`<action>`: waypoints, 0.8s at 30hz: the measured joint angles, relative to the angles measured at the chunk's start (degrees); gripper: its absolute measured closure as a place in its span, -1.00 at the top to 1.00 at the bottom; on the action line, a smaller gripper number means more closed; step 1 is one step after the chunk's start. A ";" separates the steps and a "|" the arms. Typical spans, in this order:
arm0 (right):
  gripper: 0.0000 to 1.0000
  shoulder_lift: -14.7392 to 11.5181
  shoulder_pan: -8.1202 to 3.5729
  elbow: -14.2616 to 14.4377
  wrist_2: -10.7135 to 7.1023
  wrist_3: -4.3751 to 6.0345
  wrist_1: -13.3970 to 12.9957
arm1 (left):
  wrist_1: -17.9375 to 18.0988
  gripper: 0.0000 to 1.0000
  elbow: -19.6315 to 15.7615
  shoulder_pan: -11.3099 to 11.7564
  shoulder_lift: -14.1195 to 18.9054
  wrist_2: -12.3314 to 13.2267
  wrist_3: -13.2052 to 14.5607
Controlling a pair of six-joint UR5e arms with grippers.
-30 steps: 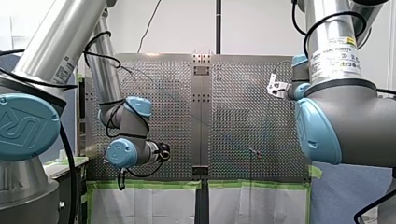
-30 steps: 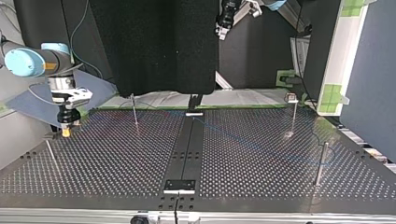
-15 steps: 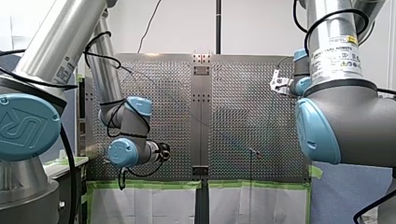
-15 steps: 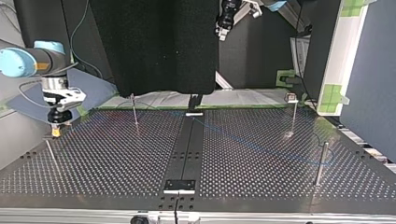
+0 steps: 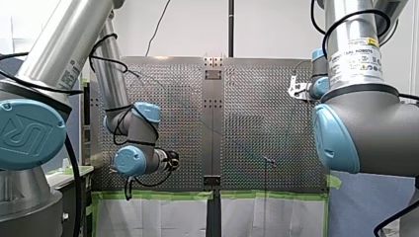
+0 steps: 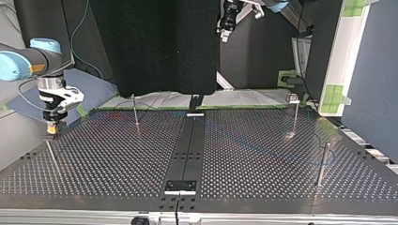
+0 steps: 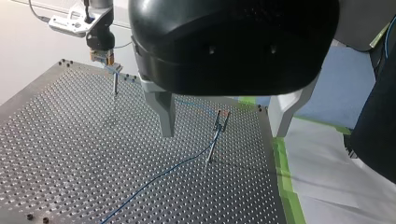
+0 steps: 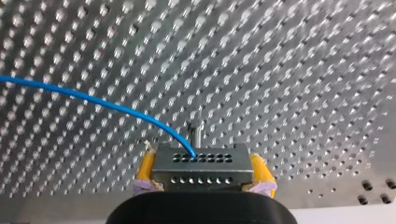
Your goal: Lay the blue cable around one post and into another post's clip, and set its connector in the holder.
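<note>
My right gripper (image 8: 204, 164) is shut with its yellow pads (image 8: 145, 170) on a grey connector (image 8: 201, 161) pierced with holes; the blue cable (image 8: 93, 99) leaves its face. At the top view's left this gripper (image 6: 50, 130) holds the connector (image 6: 49, 137) just above a thin post (image 6: 52, 157). From the connector the cable (image 7: 163, 173) runs through a clip post (image 7: 215, 140) and on across the plate. It loops by a plain post (image 6: 323, 164) at the top view's right. My left gripper (image 7: 223, 130) hangs open and empty high above the table (image 6: 224, 33).
The perforated plate (image 6: 117, 164) has a dark centre strip (image 6: 187, 150). Another post with a small head (image 6: 294, 115) stands at the top view's far right. Green tape and white sheeting (image 7: 299, 154) edge the plate beside the clip post.
My right gripper has carried the connector toward the top view's left, until it stands over the thin post. My left arm has shifted slightly.
</note>
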 joint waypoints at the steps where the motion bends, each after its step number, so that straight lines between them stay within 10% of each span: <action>1: -0.65 0.00 -0.05 -0.03 0.36 -0.43 0.39 | -0.02 1.00 0.02 0.06 -0.01 0.01 0.02; 9: -0.65 -0.06 -0.74 -0.08 1.54 -3.43 1.65 | -0.60 1.00 0.62 0.42 -0.02 0.04 0.07; 24: -0.61 0.13 -4.16 -0.08 -0.18 -5.42 1.87 | -2.44 1.00 1.65 0.48 -0.02 0.01 0.60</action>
